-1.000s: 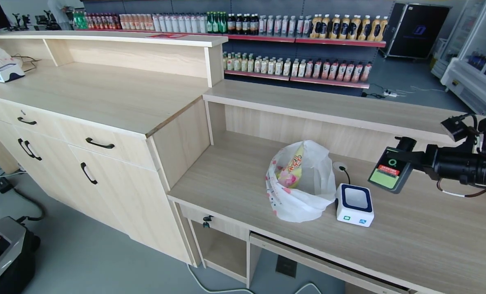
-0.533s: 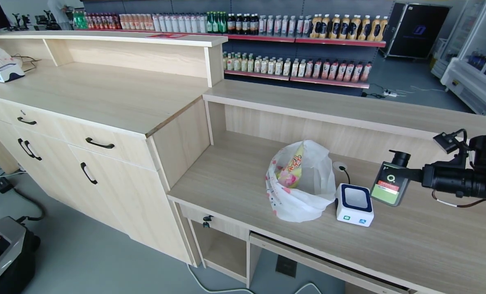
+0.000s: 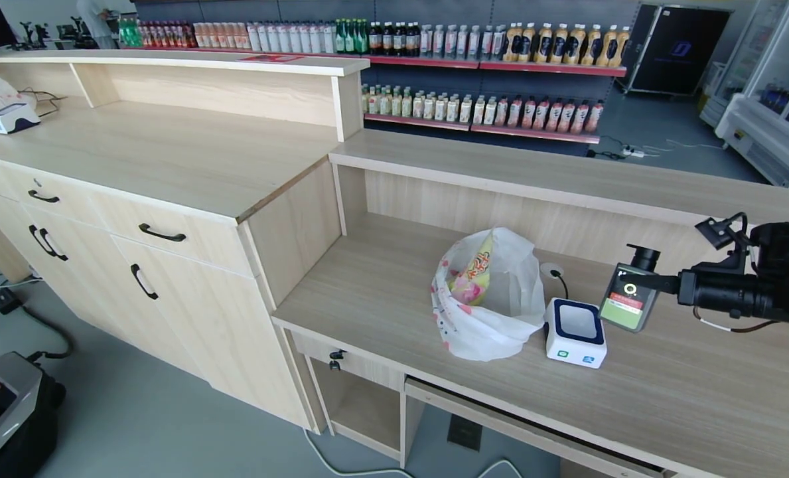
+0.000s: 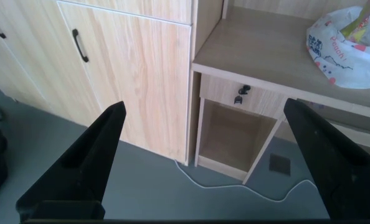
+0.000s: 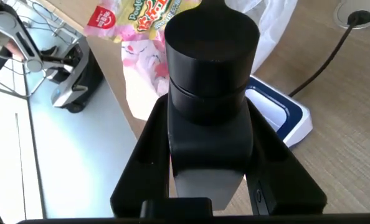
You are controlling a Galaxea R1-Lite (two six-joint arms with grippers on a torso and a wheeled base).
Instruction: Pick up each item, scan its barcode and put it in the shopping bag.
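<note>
The table (image 3: 381,292), a light wood counter, stretches beneath the right tool (image 3: 654,283) and away toward the robot's left. Wooden cabinet doors (image 4: 141,74) and grey floor (image 4: 154,186) lie below and ahead of the left tool (image 4: 203,109). Its jaws stand wide apart with nothing between them, and it hangs well off from the task's things.

The white shopping bag (image 3: 494,312) sits on the table to the left of the right tool, past the scanner. Its mouth is open and a pink and yellow snack packet (image 3: 475,272) stands inside it. The scanner (image 3: 575,332), a small white box with a dark-rimmed window on top, rests on the table between the bag and the right tool, just beside the bag.

The right tool is clamped on a dark bottle (image 3: 625,302) with a black cap and a green and red label. It holds the bottle tilted, cap toward the back wall, just to the right of the scanner and a little above the table. From the right wrist, the cap (image 5: 211,68) stands between the tool's two black fingers (image 5: 141,168), with the scanner and bag beyond it.
</note>
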